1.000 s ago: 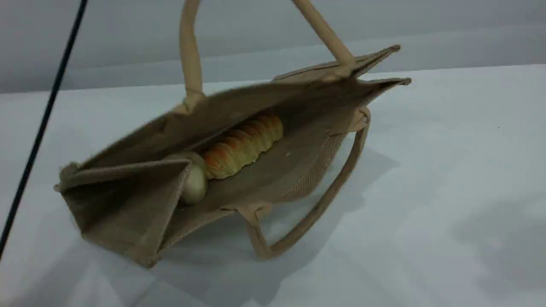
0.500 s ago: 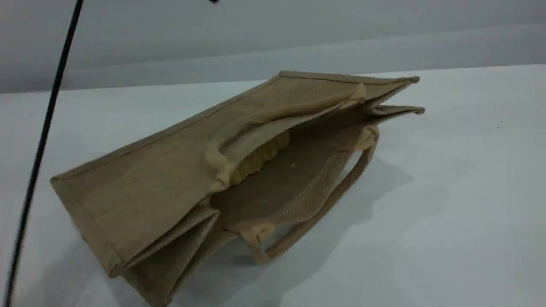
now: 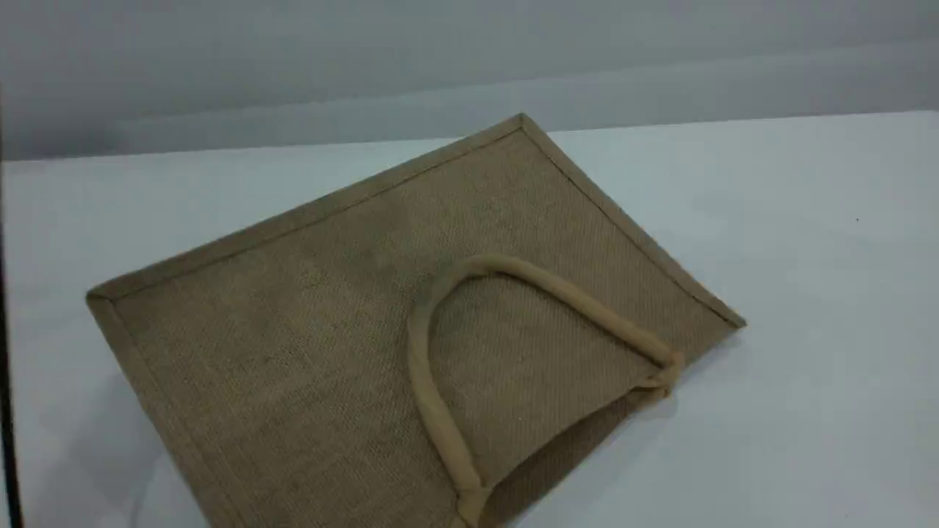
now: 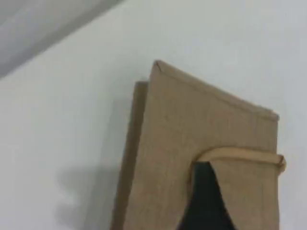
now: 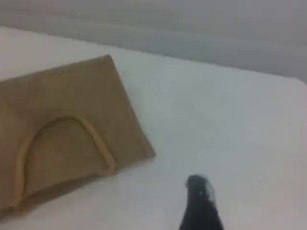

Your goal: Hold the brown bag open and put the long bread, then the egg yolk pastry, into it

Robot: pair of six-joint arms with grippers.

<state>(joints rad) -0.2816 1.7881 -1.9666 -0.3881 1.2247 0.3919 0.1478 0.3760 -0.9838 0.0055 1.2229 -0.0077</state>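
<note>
Bag [image 3: 315,323] lies flat on table [image 3: 807,257], mouth collapsed, handle [image 3: 433,411] on top; bread, pastry hidden. Left gripper [image 4: 206,201] above bag, wide open, empty. Right gripper [image 5: 201,203] beside bag; opening unclear. Risk: contents squashed or sliding out.

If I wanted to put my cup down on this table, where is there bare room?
The widest bare stretch of the white table lies right of the brown bag, out to the table's right edge. A narrower strip runs behind the bag, toward the wall. The middle and left are crowded: the flat bag and its handle cover them.

Plain white table [image 3: 807,293] before a bare pale grey wall [image 3: 469,59].
</note>
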